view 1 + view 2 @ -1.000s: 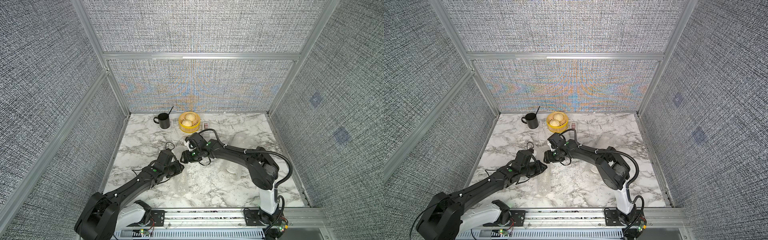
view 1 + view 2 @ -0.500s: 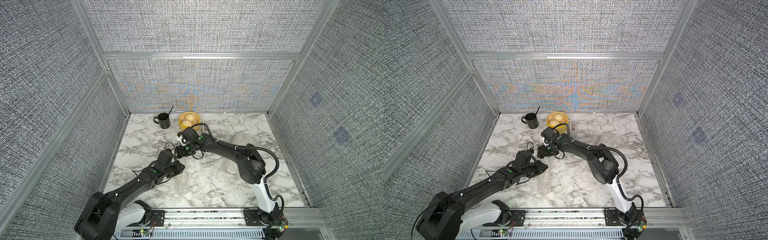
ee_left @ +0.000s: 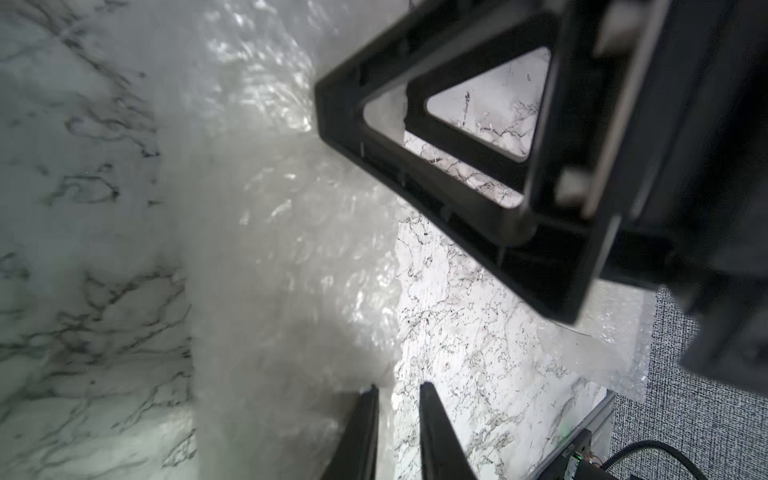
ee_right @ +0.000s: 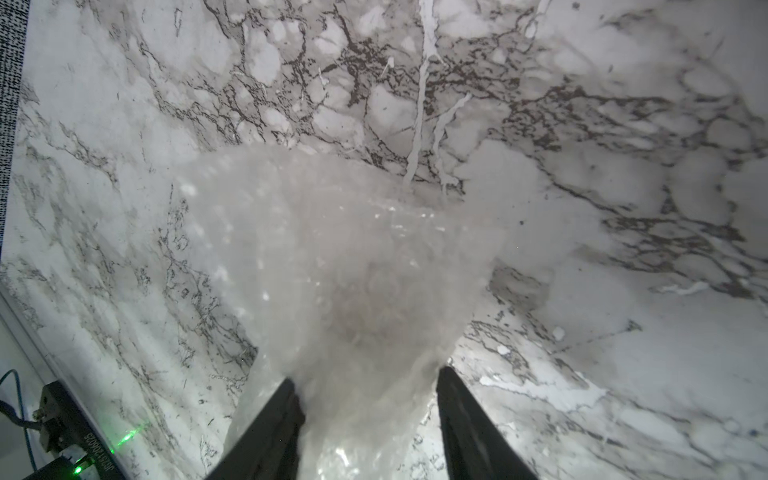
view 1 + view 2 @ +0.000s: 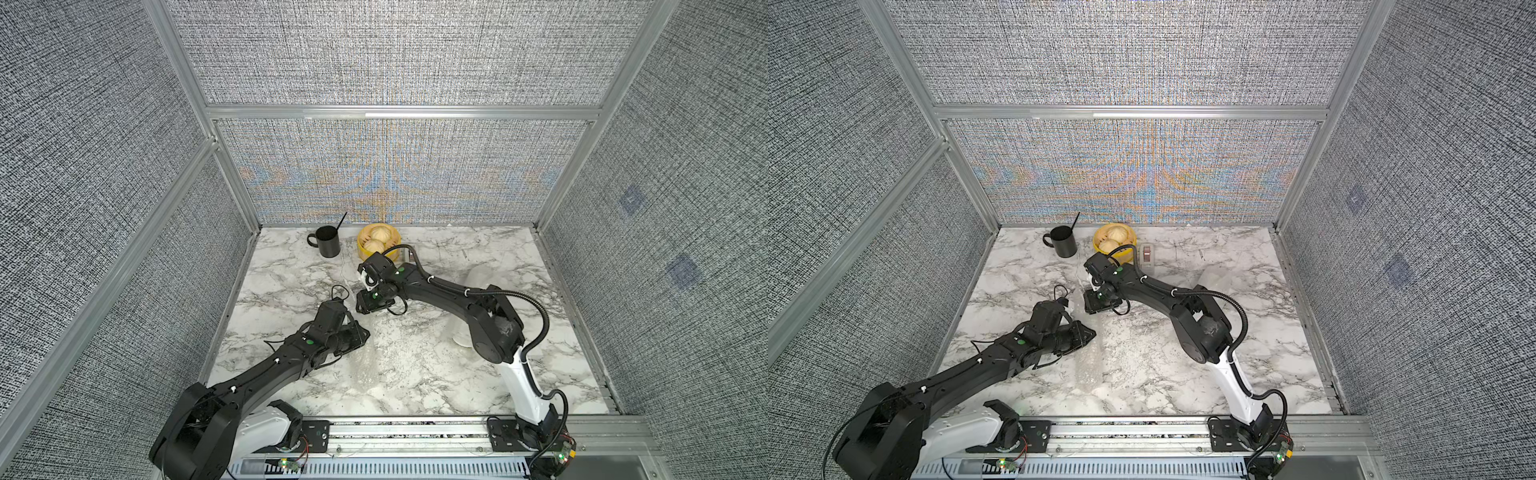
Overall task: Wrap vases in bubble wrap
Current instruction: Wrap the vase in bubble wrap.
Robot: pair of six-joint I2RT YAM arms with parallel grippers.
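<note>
A clear bubble wrap (image 5: pixel 365 368) (image 5: pixel 1090 374) lies bunched into a loose roll on the marble between the two arms. What is inside the roll cannot be made out. My left gripper (image 5: pixel 365 333) (image 3: pixel 397 392) is low at the roll's edge, its jaws nearly together with a fold of bubble wrap (image 3: pixel 270 249) in the narrow gap. My right gripper (image 5: pixel 359 308) (image 4: pixel 368 386) points down over the far end of the wrap. Its jaws stand apart, with a hump of bubble wrap (image 4: pixel 353 270) between them. A white vase (image 5: pixel 460 338) shows partly behind the right arm's elbow.
At the back stand a black mug (image 5: pixel 328 242) with a stick in it and a yellow steamer basket (image 5: pixel 379 243) holding buns. A small box (image 5: pixel 1147 254) lies beside the basket. Another clear sheet (image 5: pixel 478 276) lies at the right. Grey walls close three sides.
The right gripper has moved left and slightly toward the back, over the wrap's far end, and its jaws have narrowed. The left arm has stayed put.
</note>
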